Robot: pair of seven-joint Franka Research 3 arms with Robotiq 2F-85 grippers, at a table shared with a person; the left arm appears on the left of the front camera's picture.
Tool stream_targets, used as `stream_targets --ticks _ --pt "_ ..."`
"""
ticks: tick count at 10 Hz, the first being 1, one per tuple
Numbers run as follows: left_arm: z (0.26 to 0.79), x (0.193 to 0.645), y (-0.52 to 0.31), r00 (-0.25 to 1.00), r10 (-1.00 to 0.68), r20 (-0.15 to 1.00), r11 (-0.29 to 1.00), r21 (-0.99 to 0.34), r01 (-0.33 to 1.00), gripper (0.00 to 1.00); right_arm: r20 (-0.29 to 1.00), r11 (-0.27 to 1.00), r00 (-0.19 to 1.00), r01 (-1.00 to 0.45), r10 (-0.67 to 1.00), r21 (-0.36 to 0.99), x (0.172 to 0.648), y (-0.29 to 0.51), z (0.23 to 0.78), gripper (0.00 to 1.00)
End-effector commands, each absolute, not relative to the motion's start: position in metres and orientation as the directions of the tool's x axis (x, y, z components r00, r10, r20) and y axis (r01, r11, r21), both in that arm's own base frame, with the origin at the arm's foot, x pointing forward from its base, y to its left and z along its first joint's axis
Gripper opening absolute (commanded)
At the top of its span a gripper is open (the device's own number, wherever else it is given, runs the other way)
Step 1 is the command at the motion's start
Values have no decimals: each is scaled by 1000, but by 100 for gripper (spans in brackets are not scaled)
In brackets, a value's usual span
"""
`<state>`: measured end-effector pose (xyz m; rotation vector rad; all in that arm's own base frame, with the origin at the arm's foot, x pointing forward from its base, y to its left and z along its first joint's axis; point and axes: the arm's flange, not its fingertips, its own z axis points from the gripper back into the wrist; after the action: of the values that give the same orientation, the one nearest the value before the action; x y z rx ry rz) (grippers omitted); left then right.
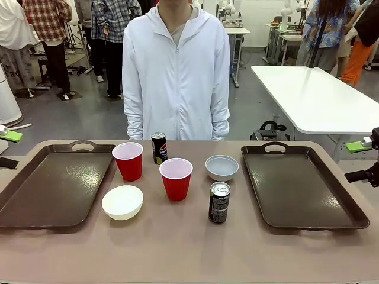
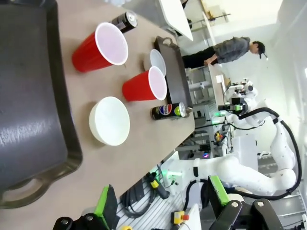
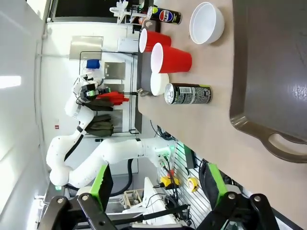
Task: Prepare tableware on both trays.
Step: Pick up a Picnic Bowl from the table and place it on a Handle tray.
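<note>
Now, with jaws wide and empty on left gripper [image 2: 162,201] and right gripper [image 3: 158,187], we judge the nearer red cup [image 1: 176,178] light and crushable, best pinched gently mid-wall.

A person in a white zip-up hooded jacket [image 1: 176,77] stands at the far edge of the brown table [image 1: 177,251], sleeves hanging straight down. Behind, toward picture right, a long white table [image 1: 314,97] stands on the grey floor [image 1: 77,121]. Farther back on the left several people stand (one in a red plaid shirt [image 1: 47,21], another in a blue-grey plaid shirt [image 1: 115,18]). In the left wrist view a person in a grey top [image 2: 225,50] appears sideways, well beyond the table.
</note>
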<state>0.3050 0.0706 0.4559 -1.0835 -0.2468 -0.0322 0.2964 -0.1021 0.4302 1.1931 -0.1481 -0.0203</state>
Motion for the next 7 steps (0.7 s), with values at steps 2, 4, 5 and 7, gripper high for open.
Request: stream_targets --ticks 2,4,5,7 --pt "456 304 77 967 102 234 442 -882 167 100 123 340 987 -82 -100 937 295 -103 430 100" --pt "456 304 77 967 102 234 442 -882 167 100 123 340 987 -82 -100 937 295 -103 430 100" --pt "456 304 77 967 102 234 442 -882 167 100 123 340 987 -82 -100 937 295 -103 430 100" --pt "456 304 77 967 102 234 442 -882 167 100 123 340 987 -82 -100 937 295 -103 430 100"
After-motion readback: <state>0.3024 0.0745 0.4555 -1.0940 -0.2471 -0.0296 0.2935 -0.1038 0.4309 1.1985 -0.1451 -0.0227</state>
